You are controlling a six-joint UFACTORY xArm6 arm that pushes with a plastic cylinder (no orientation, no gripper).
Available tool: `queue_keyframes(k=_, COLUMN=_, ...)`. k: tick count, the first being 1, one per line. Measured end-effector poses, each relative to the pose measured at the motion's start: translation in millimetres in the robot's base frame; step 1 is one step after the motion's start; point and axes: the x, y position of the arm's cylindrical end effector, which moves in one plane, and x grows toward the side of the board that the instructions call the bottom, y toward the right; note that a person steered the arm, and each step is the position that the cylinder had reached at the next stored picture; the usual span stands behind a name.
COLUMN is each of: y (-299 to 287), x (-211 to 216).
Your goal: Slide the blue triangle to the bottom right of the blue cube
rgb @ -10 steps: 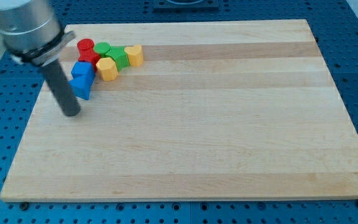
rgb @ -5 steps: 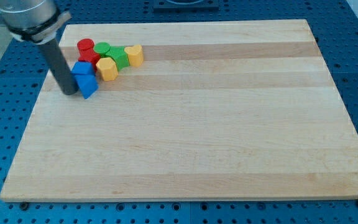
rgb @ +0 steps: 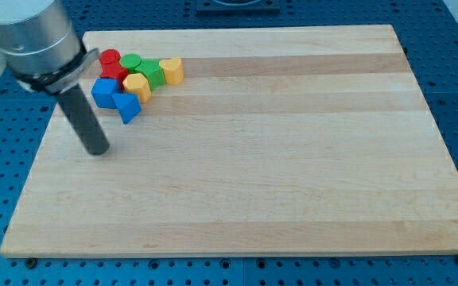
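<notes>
The blue triangle point(rgb: 127, 106) lies on the wooden board near the view's top left, touching the lower right side of the blue cube point(rgb: 104, 91). My tip point(rgb: 97, 148) rests on the board below and to the left of both blue blocks, apart from them. The dark rod rises from it toward the view's upper left.
A cluster sits just above and right of the blue blocks: a red cylinder point(rgb: 110, 58), a red block point(rgb: 118, 72), two green blocks point(rgb: 131, 62) point(rgb: 153, 73), and two yellow blocks point(rgb: 137, 85) point(rgb: 172, 70). The board's left edge point(rgb: 44, 135) runs close to my tip.
My tip swung up against the blue blocks, then drew back down and right. The blue triangle moved right, to the cube's lower right; the cube shifted slightly.
</notes>
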Motion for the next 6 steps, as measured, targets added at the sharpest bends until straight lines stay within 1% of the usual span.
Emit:
queue_keyframes(k=1, y=3.5, x=-11.1)
queue_keyframes(k=5, y=26.2, x=-19.5)
queue_keyframes(k=6, y=25.9, x=-50.8)
